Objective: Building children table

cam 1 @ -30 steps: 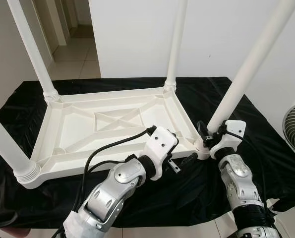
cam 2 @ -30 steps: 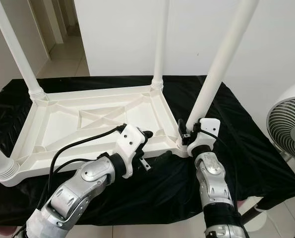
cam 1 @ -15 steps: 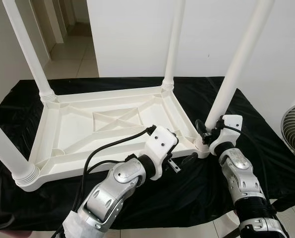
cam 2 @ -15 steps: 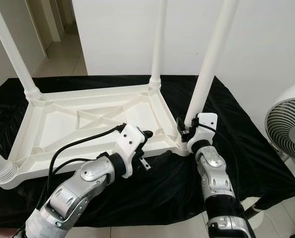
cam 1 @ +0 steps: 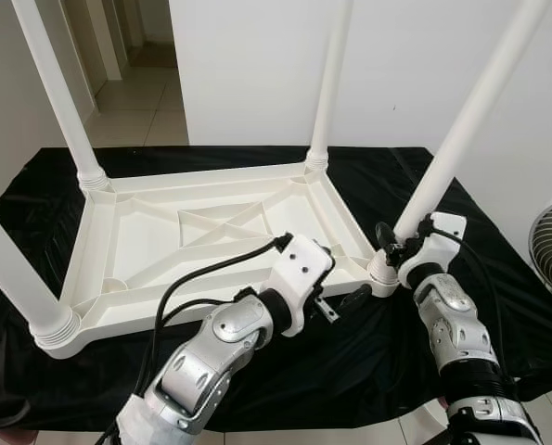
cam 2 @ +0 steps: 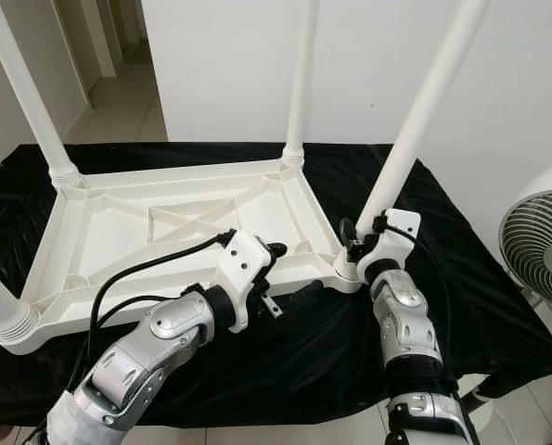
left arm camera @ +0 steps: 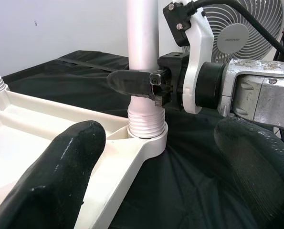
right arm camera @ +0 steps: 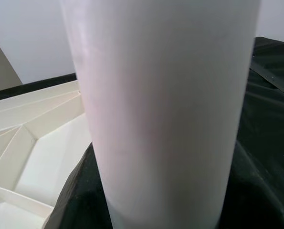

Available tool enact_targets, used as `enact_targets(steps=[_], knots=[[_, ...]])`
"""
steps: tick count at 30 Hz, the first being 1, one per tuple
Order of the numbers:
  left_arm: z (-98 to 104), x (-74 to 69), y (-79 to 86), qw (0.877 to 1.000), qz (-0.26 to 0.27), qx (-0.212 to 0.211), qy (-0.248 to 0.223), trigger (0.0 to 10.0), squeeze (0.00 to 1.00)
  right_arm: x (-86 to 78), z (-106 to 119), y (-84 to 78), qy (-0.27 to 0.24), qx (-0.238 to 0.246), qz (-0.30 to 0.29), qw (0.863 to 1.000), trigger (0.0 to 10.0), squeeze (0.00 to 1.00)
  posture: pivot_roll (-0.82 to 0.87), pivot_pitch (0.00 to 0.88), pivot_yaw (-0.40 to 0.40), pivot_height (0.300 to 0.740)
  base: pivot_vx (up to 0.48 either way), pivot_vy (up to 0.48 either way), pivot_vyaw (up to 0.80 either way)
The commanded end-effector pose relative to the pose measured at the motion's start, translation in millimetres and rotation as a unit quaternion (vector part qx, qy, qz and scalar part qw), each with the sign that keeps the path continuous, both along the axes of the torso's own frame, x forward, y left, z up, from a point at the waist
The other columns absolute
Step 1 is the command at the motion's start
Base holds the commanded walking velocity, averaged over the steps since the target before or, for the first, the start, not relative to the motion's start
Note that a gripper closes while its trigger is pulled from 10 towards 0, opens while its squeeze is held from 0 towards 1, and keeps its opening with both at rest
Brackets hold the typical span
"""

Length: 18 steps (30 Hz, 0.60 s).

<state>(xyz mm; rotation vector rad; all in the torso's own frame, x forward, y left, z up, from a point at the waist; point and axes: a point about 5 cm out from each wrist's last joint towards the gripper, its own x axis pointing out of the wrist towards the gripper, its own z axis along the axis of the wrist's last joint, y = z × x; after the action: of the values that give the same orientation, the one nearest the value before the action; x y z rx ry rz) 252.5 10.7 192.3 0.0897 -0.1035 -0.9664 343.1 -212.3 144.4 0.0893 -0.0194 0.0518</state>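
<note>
Gripping the near-right leg (cam 1: 461, 139) low down, just above its socket, with the right gripper (left arm camera: 146, 86), fingers (left arm camera: 132, 82) clamped round it, while hovering the left gripper (cam 1: 342, 304) just beside the tabletop's (cam 1: 146, 241) near rim, fingers (left arm camera: 51, 176) spread wide and holding nothing. Lying upside down on the black-draped desk (cam 1: 368, 362), tabletop with all four legs standing in their corner sockets. Looking nearly done by that count: one tabletop, four legs, this last one probably still being seated, then flipping upright.
</note>
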Motion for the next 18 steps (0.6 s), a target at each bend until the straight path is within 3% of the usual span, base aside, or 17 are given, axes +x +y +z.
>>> enact_targets(steps=[1, 10, 18], knots=[[-0.5, -3.6, -0.2, 1.0, -0.023, 0.005, 0.004, 10.0, 0.0, -17.5, -55.4, -12.0, 0.128, 0.023, -0.042, 0.991, 10.0, 0.0, 0.01, 0.065, 0.009, 0.74, 0.0, 0.0, 0.0], [1.0, -3.1, 0.2, 1.0, -0.019, 0.001, 0.002, 10.0, 0.0, -21.7, -58.4, 2.9, 0.117, -0.028, -0.013, 0.993, 10.0, 0.0, 0.01, 0.06, 0.008, 0.74, 0.0, 0.0, 0.0], [2.4, -1.8, 1.6, 1.0, -0.013, -0.002, 0.001, 10.0, 0.0, -24.1, -63.6, 7.0, 0.119, -0.033, -0.002, 0.992, 10.0, 0.0, 0.01, 0.06, 0.002, 0.74, 0.0, 0.0, 0.0]])
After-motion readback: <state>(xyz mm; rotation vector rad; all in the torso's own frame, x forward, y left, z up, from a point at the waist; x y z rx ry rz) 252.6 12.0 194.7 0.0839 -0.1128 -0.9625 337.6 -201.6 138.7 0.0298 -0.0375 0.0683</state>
